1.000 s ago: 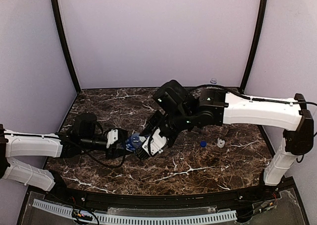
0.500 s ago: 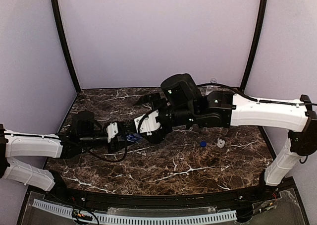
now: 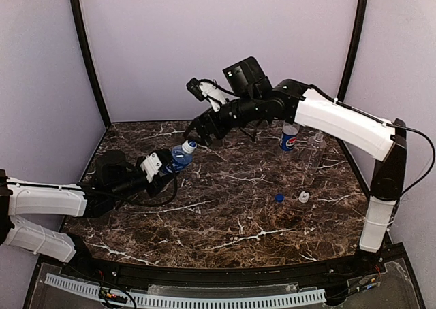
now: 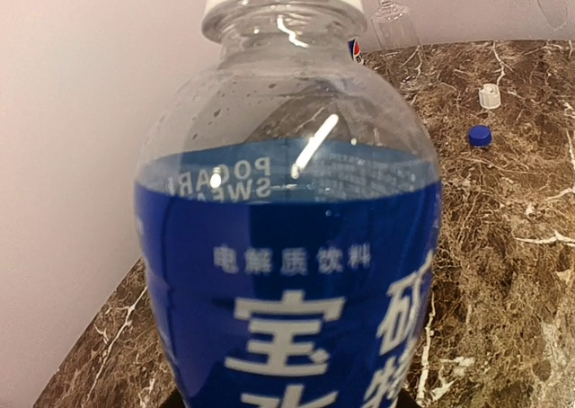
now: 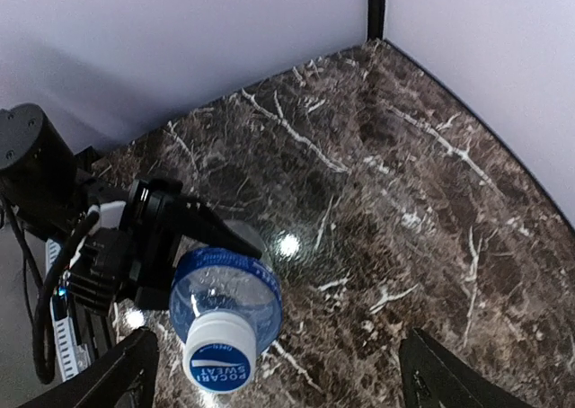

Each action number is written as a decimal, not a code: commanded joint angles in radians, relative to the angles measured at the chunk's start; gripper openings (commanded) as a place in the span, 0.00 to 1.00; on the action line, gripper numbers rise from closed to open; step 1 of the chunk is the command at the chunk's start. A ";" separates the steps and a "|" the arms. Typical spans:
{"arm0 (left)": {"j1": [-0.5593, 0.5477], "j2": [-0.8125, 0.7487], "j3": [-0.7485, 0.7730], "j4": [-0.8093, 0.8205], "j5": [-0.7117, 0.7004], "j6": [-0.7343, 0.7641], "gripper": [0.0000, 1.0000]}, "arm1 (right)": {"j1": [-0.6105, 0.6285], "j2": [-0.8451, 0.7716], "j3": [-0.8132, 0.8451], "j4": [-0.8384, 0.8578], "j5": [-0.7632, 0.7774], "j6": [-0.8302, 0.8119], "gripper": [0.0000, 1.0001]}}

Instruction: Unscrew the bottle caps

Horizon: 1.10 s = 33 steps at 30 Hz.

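- The white cap sat on the neck of the blue-labelled bottle, its top facing up toward the right wrist camera.
- That bottle was over the left middle of the table, tilted so that its cap end pointed up and toward the far right.
- The label was deep blue with white lettering. The clear shoulder above it carried droplets.
- The left gripper had hold of the bottle's lower body, with its fingers closed against the sides. The left wrist view was almost filled by the bottle.
- The right gripper hung just above and beyond the cap, apart from it.
- Its fingers were spread wide, one at each lower corner of the right wrist view, and held nothing.
- The Pepsi bottle stood upright at the far right of the table.
- A plain clear bottle stood just beside it on the right. It was too faint to tell whether it carried a cap.
- A blue cap and a second white cap lay loose on the table, near each other, right of centre, nearer than the two standing bottles and well apart from the held one.
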 commanded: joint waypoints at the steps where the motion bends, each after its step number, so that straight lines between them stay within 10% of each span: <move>1: -0.003 0.005 0.012 0.028 -0.033 -0.009 0.35 | 0.034 0.025 0.041 -0.121 -0.074 0.165 0.92; 19: -0.003 0.011 0.006 0.030 0.004 -0.006 0.35 | 0.039 0.137 0.156 -0.192 -0.057 0.124 0.31; 24: -0.003 0.012 0.007 0.028 0.003 -0.007 0.35 | 0.038 0.138 0.155 -0.229 -0.077 0.064 0.00; 33: -0.003 0.004 0.013 -0.079 0.287 0.027 0.34 | 0.132 -0.021 -0.089 -0.242 -0.066 -0.725 0.00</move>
